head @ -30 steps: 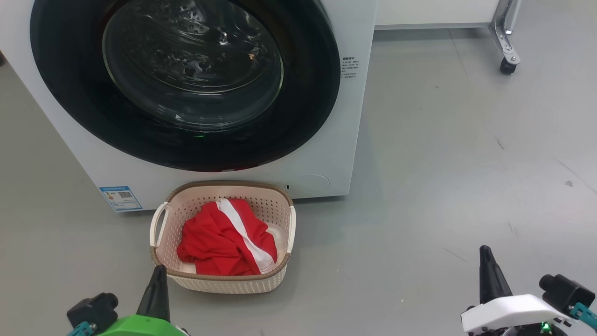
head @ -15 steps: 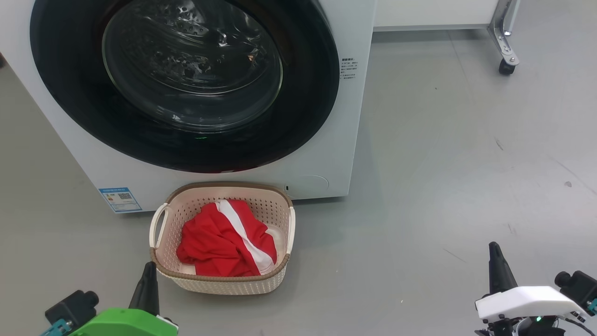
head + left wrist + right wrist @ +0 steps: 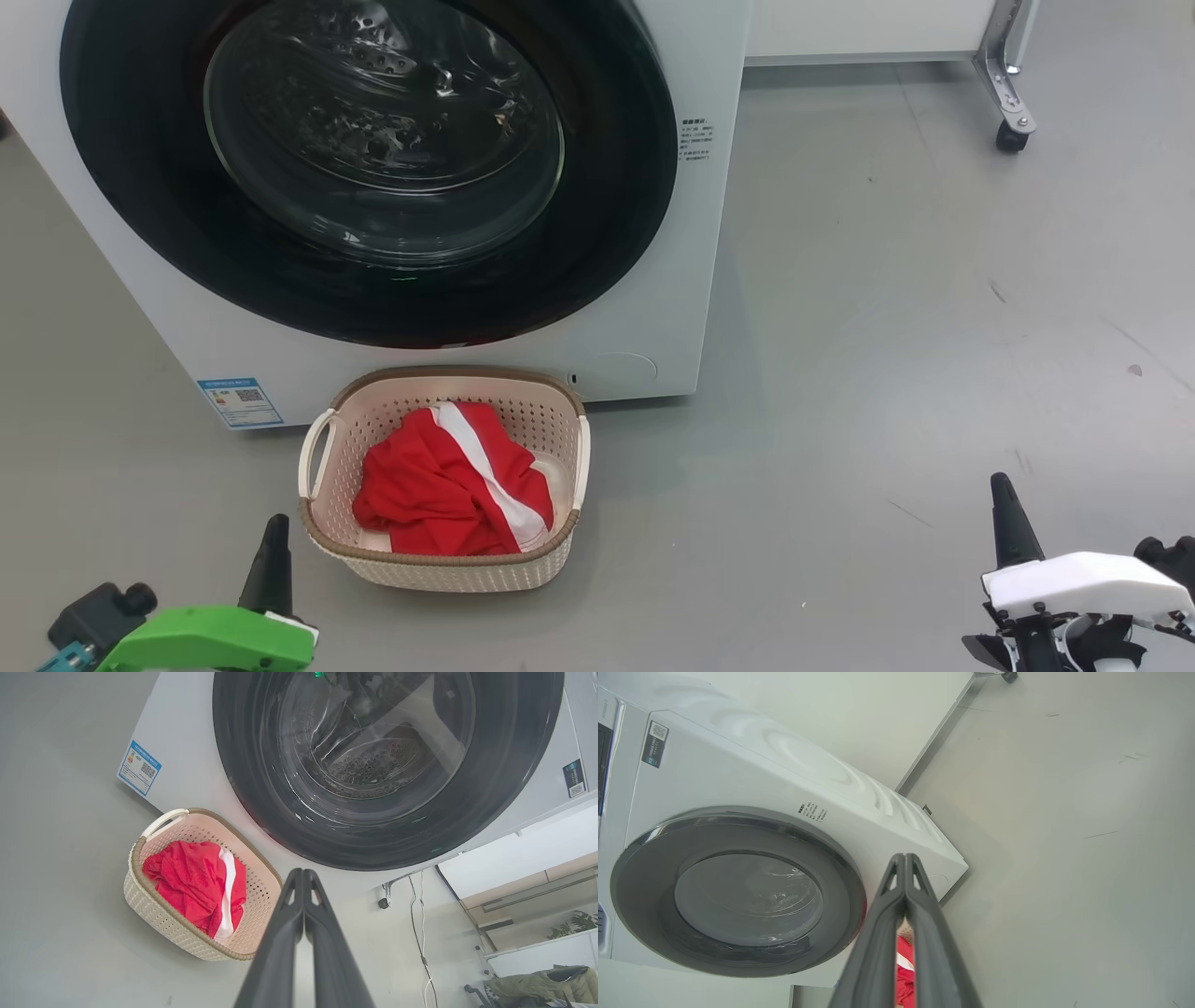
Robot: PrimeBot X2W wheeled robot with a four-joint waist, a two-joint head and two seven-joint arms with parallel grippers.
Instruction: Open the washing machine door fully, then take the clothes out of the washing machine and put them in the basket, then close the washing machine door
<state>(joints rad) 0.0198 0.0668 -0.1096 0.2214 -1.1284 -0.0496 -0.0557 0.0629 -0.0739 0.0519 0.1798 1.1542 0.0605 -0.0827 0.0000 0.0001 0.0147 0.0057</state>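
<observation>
As clothes [image 3: 425, 490] lie in basket [image 3: 448, 573], closed left jaws near

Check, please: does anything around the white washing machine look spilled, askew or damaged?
Nothing stands out. The round black-framed glass door sits shut against the white washing machine, and the bright red white-striped garment lies wholly inside the cream perforated basket, which stands upright on the grey floor.

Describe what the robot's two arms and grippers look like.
The left gripper has long, dark, tapering jaws rising from a bright green wrist shell, with a black knob and a teal fitting beside it. The right gripper has the same dark pointed jaws on a white shell, also with a black module alongside. In the wrist views, each jaw is matt grey-black with a narrow triangular slot near its tip.
</observation>
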